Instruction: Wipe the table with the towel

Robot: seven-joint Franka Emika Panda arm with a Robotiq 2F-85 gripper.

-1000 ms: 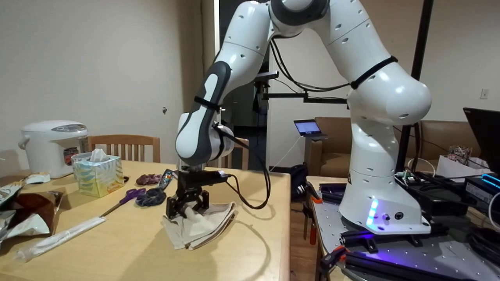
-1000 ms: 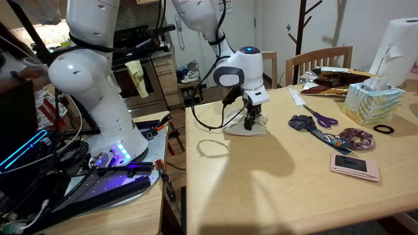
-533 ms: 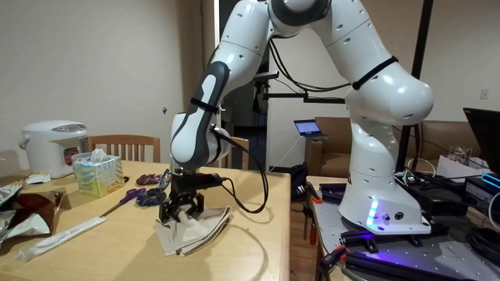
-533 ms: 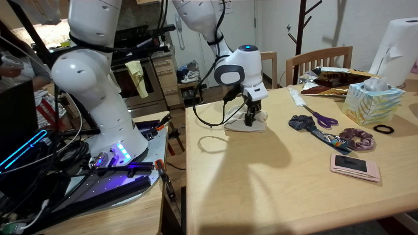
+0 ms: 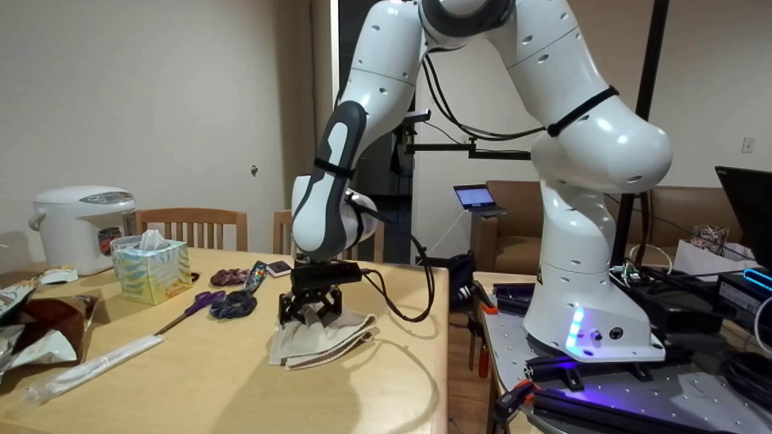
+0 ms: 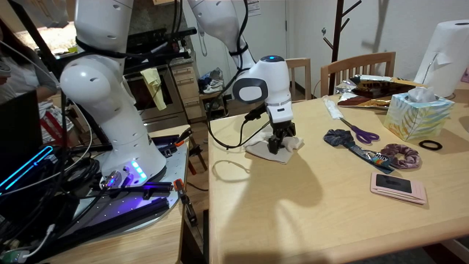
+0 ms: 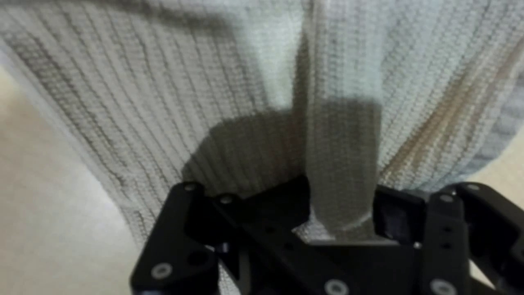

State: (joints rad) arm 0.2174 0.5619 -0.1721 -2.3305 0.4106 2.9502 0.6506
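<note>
One claw (image 7: 342, 200), pinching one towel (image 5: 325, 345), shifted toward the robot's base (image 5: 552, 325); two scrunchies (image 6: 338, 138) stayed.

One towel (image 5: 319, 346), cream-beige, ribbed, rumpled (brown-banded), at three o'clock on light-wood table (image 5: 193, 367) in an exterior view.

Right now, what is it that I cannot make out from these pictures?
The table under the towel: covered by it in every view.
Whether the gripper presses on the table through the towel: folds hide this in all views.
The face of the person: cut off by the left edge, in an exterior view.
What the lit laptop shows: too small, in an exterior view.
</note>
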